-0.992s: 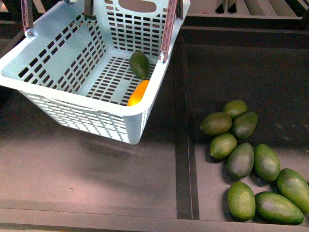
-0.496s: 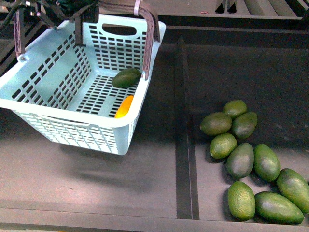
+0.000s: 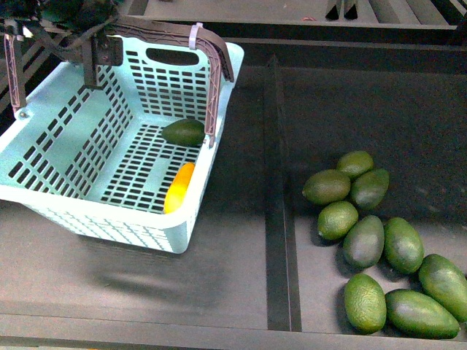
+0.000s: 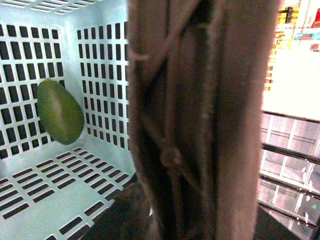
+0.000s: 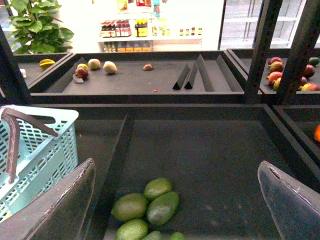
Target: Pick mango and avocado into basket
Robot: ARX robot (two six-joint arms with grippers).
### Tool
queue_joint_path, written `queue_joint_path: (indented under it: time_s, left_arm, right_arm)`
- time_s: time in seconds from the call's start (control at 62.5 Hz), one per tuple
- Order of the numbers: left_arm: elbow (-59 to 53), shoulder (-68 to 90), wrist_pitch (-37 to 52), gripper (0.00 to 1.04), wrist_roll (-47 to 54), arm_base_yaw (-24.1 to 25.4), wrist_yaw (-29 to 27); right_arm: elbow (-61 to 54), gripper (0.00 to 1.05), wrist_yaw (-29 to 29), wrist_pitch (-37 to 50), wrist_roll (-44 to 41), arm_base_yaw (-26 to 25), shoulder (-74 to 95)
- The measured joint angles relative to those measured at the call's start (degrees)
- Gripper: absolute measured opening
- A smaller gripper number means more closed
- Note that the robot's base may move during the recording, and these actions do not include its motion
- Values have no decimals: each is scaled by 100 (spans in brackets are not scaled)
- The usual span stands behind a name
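Nearest the front edge of the dark shelf surface (image 3: 219, 292), toward its right corner, a loose pile of green avocados (image 3: 379, 244) is seen lying in the right-hand compartment, several of them touching. A raised divider (image 3: 281, 219) runs from front to back and separates that compartment from the left one.

In the left compartment the basket (image 3: 66, 171) is found, tilted, with a shadow on the shelf beneath its near corner. Inside it, the mango (image 3: 179, 187) lies against the right wall, nearer the front; just behind it the avocado (image 3: 184, 132) rests at the foot of that same wall, close to the far right corner of the basket floor. The two fruits lie near each other but apart.

At the far left, the brown handles (image 3: 186, 36) are raised together over the basket. The left gripper (image 3: 55, 11) is seen there as dark hardware by the handles; in its wrist view the handle (image 4: 200, 120) fills the middle of the frame, and the grip itself cannot be made out.

The right gripper (image 5: 180, 200) is spread wide and holds nothing, short of the avocado pile.
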Motion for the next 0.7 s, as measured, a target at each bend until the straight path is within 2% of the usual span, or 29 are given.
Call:
queue_joint_path:
  time_s: [0.112,0.24,0.352,0.448,0.48,0.512,0.576,0.592,0.672,0.704]
  left_arm:
    - [-334,-439,-48,74,-48,2,-254]
    - [-892,-1235,-568,97,-136,24,-857]
    - [-1397,-2079,-1001,96,-229,-2,-1204]
    - [-1676,-2785,-1425,96,-348,-291,-1537]
    - [-1779,-2881,-1180,94,24,-352,-1394]
    - [-2166,-3049,-129,87,914,-426,-966]
    - [-2986,-3370,1659,73,3152,-442,-470]
    - [-3331,-3550,2253,68,4223,-398,-400]
    - [-4015,-4035,3056,52,6575,-164,-243]
    - [-4203,-4179,3139,47,7158,-81,-192]
  right_arm:
    - [0,96,0,0,0,0,0]
    - [0,96,0,0,0,0,0]
    - [0,96,0,0,0,0,0]
    - [0,96,0,0,0,0,0]
    - [0,96,0,0,0,0,0]
    - [0,96,0,0,0,0,0]
    - [0,96,0,0,0,0,0]
    - [0,96,7,0,0,0,0]
    - [0,96,7,0,0,0,0]
    - [0,96,7,0,0,0,0]
